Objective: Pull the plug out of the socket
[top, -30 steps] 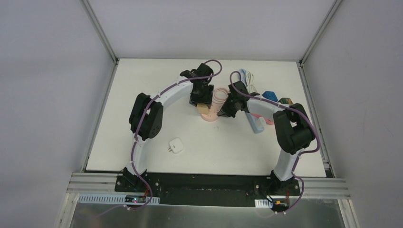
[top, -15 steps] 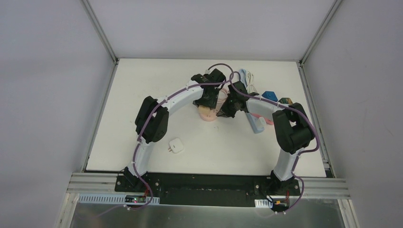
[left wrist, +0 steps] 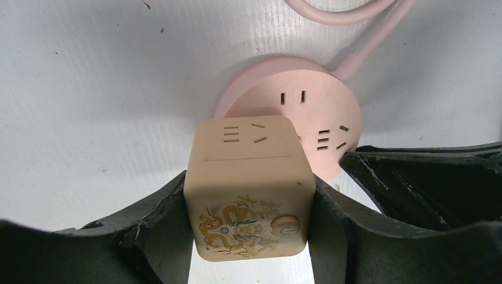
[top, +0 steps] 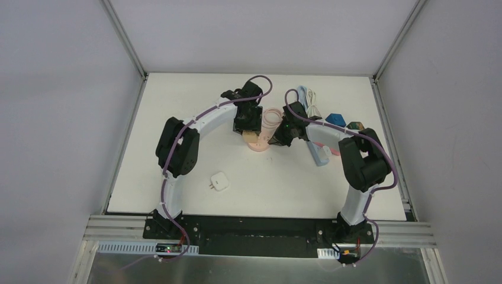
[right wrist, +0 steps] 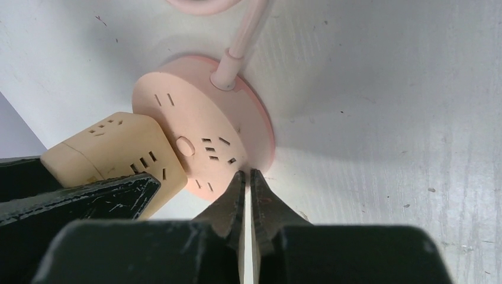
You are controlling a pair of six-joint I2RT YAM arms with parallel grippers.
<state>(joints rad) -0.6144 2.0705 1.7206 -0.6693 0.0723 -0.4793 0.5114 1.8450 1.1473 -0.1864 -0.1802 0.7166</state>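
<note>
A beige cube plug point(left wrist: 248, 189) with a dragon print and a round button sits against the edge of a round pink socket point(left wrist: 308, 112). It is tilted, and its pins are hidden. My left gripper point(left wrist: 250, 219) is shut on the cube's two sides. In the right wrist view the cube point(right wrist: 112, 154) lies at the socket's point(right wrist: 201, 130) left edge. My right gripper point(right wrist: 247, 177) is shut, its tips resting on the socket's near rim. From above, the left gripper point(top: 250, 127) and the right gripper point(top: 276, 140) meet over the socket point(top: 259, 145).
The socket's pink cable point(top: 273, 118) coils behind it. A small white cube adapter point(top: 219, 181) lies on the table nearer the bases. A light blue power strip point(top: 319, 152), a white cable point(top: 308, 97), and blue point(top: 337, 119) and green point(top: 356, 125) objects lie at the right.
My left arm swung to the right and then back to the left with the cube plug in its grip. My right gripper stayed on the socket.
</note>
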